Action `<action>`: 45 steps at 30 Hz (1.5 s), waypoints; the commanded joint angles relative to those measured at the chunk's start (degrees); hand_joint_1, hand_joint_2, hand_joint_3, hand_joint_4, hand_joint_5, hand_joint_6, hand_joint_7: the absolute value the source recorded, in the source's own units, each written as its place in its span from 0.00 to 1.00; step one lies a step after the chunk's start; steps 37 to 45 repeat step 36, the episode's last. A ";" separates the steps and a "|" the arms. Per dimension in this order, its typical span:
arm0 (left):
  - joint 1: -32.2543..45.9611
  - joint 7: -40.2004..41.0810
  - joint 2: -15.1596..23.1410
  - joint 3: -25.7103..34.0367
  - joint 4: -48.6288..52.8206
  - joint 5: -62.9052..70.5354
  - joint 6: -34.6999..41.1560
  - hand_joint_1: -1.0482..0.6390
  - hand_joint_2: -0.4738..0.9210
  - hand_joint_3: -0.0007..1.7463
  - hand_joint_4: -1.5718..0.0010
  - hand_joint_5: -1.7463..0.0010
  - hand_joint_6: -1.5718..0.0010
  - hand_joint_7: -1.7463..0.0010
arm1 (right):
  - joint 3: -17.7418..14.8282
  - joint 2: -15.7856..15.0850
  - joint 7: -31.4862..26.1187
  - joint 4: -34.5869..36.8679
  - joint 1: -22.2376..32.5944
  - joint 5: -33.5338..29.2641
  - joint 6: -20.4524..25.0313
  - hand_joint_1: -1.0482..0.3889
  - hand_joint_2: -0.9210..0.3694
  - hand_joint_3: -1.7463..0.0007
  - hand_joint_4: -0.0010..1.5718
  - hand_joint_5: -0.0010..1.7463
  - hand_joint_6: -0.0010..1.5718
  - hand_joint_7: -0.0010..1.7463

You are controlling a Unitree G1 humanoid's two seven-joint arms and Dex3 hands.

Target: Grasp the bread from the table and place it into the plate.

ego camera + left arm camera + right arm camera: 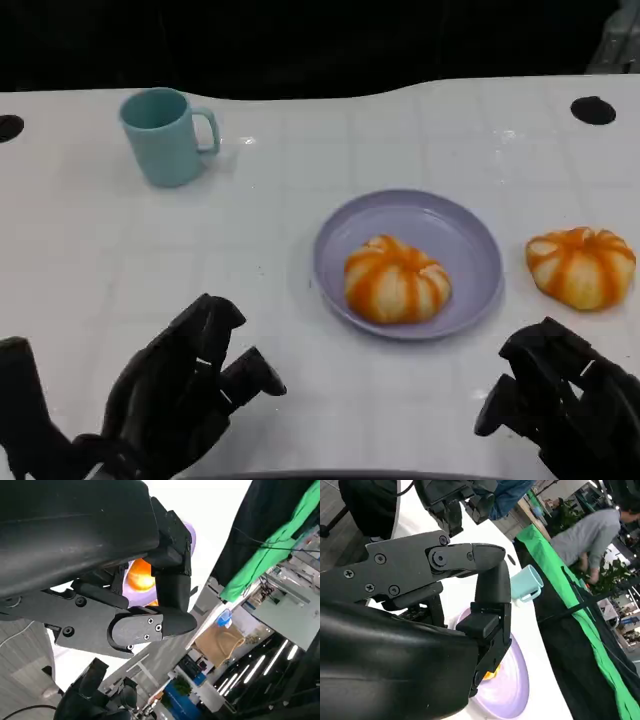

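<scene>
Nearby, loose bread (pixel 581 266) beside plate (pixel 478 245) rim.

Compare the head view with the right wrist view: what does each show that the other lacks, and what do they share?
Head view alone: the second bread lying on the table right of the plate, and both hands, left and right, empty near the front edge. Right wrist view alone: a person bending beyond green cloth. Shared: the purple plate holding a bread, and the teal mug.
</scene>
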 commanded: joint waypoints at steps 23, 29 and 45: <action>-1.22 -1.31 0.95 0.19 1.63 -0.60 -1.23 0.31 1.00 0.25 0.54 0.00 0.71 0.02 | -1.32 -1.17 1.63 1.37 -0.81 -0.27 -1.51 0.37 0.00 0.86 0.38 0.98 0.36 0.80; -1.35 -1.86 1.20 0.29 2.07 -0.97 -1.12 0.31 1.00 0.25 0.55 0.00 0.72 0.02 | -1.44 -0.89 1.20 1.10 -0.85 0.31 -0.88 0.36 0.00 0.87 0.38 0.98 0.35 0.81; -1.09 -1.93 1.49 -0.02 1.75 -0.73 -1.26 0.31 1.00 0.26 0.55 0.00 0.72 0.02 | -1.53 -0.60 0.85 1.00 -0.86 0.82 -0.43 0.36 0.00 0.89 0.38 0.98 0.36 0.81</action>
